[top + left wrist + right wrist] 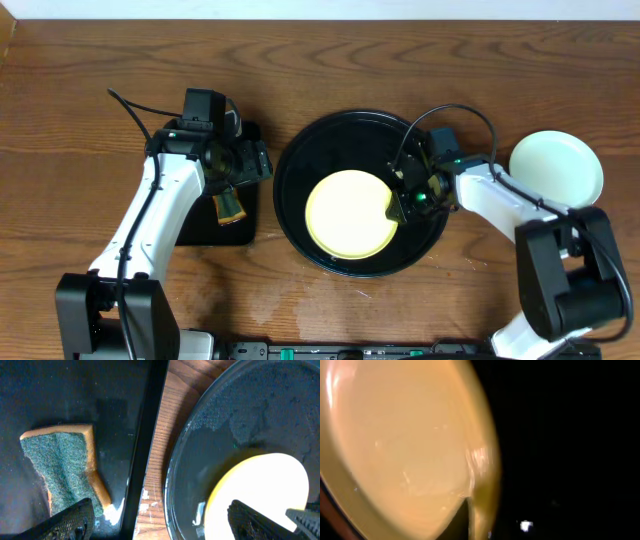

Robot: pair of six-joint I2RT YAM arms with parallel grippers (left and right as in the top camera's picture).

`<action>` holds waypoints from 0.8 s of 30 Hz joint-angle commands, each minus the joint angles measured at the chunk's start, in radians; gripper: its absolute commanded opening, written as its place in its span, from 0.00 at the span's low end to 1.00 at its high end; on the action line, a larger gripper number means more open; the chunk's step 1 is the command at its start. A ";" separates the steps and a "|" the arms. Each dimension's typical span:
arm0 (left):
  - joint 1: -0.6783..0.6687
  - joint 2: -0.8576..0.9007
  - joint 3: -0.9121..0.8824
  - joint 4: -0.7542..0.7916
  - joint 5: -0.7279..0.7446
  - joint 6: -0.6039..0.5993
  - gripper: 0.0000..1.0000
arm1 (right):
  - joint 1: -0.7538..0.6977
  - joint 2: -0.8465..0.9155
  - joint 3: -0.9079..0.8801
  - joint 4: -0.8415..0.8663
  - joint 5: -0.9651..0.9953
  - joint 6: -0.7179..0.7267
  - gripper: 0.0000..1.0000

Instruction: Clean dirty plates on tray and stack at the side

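A pale yellow plate [348,212] lies inside the round black tray [340,140], a little below its centre. My right gripper [400,205] is at this plate's right rim and is shut on it. In the right wrist view the plate [405,445] fills the left side, with one dark finger lying on its inner face. A pale mint plate [556,166] rests on the table to the right of the tray. My left gripper [252,162] hangs wide open and holds nothing, over the gap between the rectangular tray and the round tray [225,415]. The left wrist view also catches the yellow plate [265,490].
A green-and-orange sponge [229,206] lies on the small rectangular black tray [215,232], left of the round tray. In the left wrist view the sponge [62,467] is at the left on a wet surface. A strip of wooden table [160,460] separates the two trays.
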 commanded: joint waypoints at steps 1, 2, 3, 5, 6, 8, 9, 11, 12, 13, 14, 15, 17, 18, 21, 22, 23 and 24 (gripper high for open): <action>-0.002 0.000 0.014 -0.003 0.012 0.003 0.86 | -0.014 0.077 -0.017 0.026 -0.014 -0.014 0.01; -0.002 0.000 0.014 -0.003 0.012 0.003 0.86 | -0.016 0.076 -0.017 0.037 -0.014 -0.014 0.01; -0.002 0.000 0.014 -0.003 0.012 0.003 0.86 | -0.019 0.071 -0.017 0.050 -0.014 -0.014 0.01; -0.002 0.000 0.014 -0.003 0.012 0.003 0.86 | -0.023 0.057 -0.017 0.074 -0.014 -0.015 0.01; -0.002 0.000 0.014 -0.003 0.012 0.003 0.86 | -0.027 0.042 -0.016 0.088 -0.014 -0.015 0.01; -0.002 0.000 0.014 -0.003 0.012 0.003 0.86 | -0.035 0.018 -0.016 0.097 -0.014 -0.015 0.01; -0.002 0.000 0.014 -0.003 0.012 0.003 0.86 | -0.042 -0.003 -0.016 0.099 -0.014 -0.018 0.01; -0.002 0.000 0.014 -0.003 0.012 0.003 0.86 | -0.053 -0.041 -0.016 0.099 -0.014 -0.029 0.01; -0.002 0.000 0.014 -0.003 0.012 0.003 0.86 | -0.056 -0.063 -0.016 0.099 -0.013 -0.038 0.01; -0.002 0.000 0.014 -0.003 0.012 0.003 0.86 | -0.057 -0.102 -0.016 0.099 -0.003 -0.058 0.01; -0.002 0.000 0.014 -0.003 0.012 0.003 0.86 | -0.056 -0.130 -0.016 0.098 0.010 -0.070 0.01; -0.002 0.000 0.014 -0.003 0.012 0.003 0.86 | -0.054 -0.157 -0.016 0.096 0.027 -0.077 0.01; -0.002 0.000 0.014 -0.003 0.012 0.003 0.86 | -0.049 -0.211 -0.016 0.090 0.089 -0.078 0.01; -0.002 0.000 0.014 -0.003 0.012 0.003 0.86 | -0.045 -0.238 -0.016 0.086 0.119 -0.079 0.01; -0.002 0.000 0.014 -0.003 0.012 0.003 0.86 | -0.032 -0.311 -0.016 0.072 0.210 -0.079 0.01; -0.002 0.000 0.014 -0.003 0.012 0.003 0.86 | -0.027 -0.333 -0.016 0.071 0.235 -0.079 0.01; -0.002 0.000 0.014 -0.003 0.012 0.003 0.86 | -0.023 -0.352 -0.016 0.070 0.253 -0.079 0.01; -0.002 0.000 0.014 -0.003 0.012 0.003 0.86 | -0.019 -0.368 -0.016 0.069 0.268 -0.079 0.01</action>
